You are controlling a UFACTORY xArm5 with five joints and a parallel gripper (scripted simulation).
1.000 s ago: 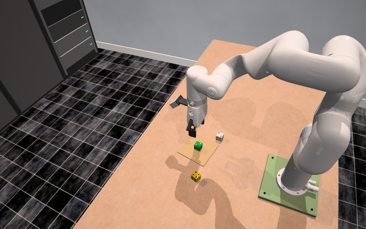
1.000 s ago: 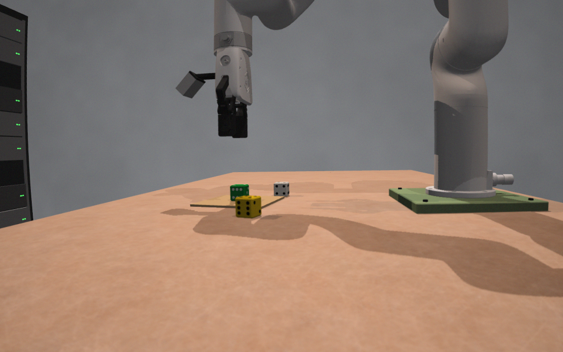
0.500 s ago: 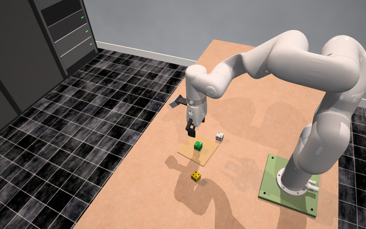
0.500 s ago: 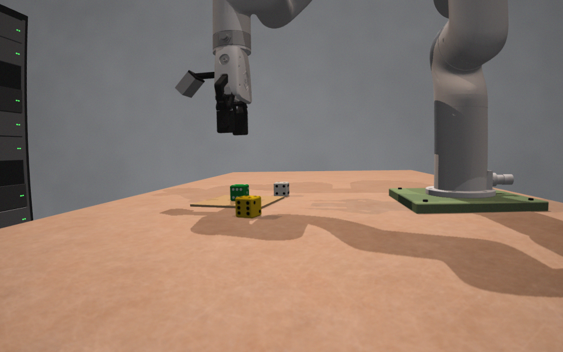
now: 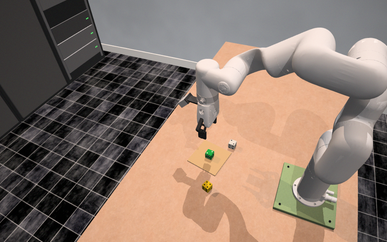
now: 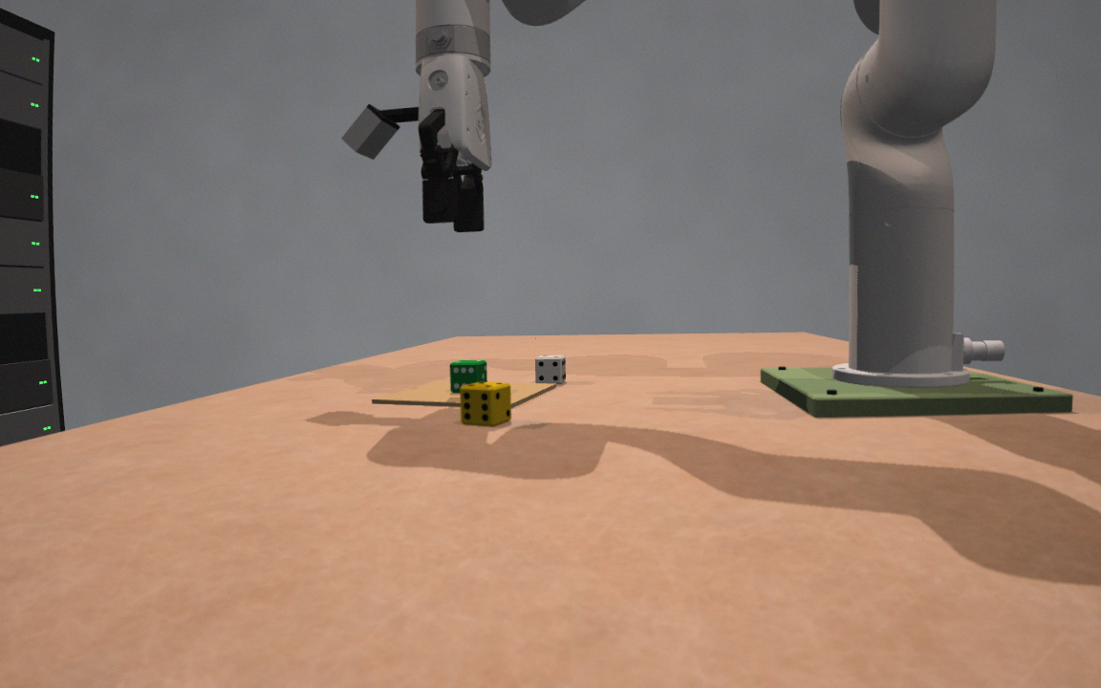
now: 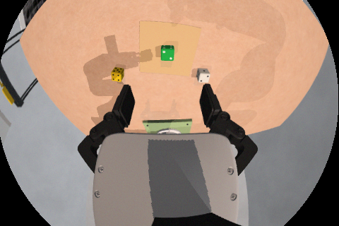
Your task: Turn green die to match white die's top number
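Note:
The green die (image 5: 209,154) (image 6: 468,376) (image 7: 167,53) lies flat near the middle of the tan mat (image 5: 196,160) (image 6: 407,397) (image 7: 150,34), with two pips on top. The white die (image 5: 232,144) (image 6: 550,369) (image 7: 203,75) lies flat on the table just off the mat's edge, also with two pips on top. The yellow die (image 5: 207,186) (image 6: 485,403) (image 7: 117,74) lies flat on the table, off the mat, with several pips on top. The mat lies flat. My gripper (image 5: 208,129) (image 6: 452,224) (image 7: 167,92) is open and empty, pointing down, high above the table and clear of the dice.
The green base plate (image 5: 282,197) (image 6: 939,403) (image 7: 167,126) under the arm stands to the right in the top and exterior views. The table's long left edge borders a dark tiled floor (image 5: 83,129). The arm's shadows cross the table and part of the mat.

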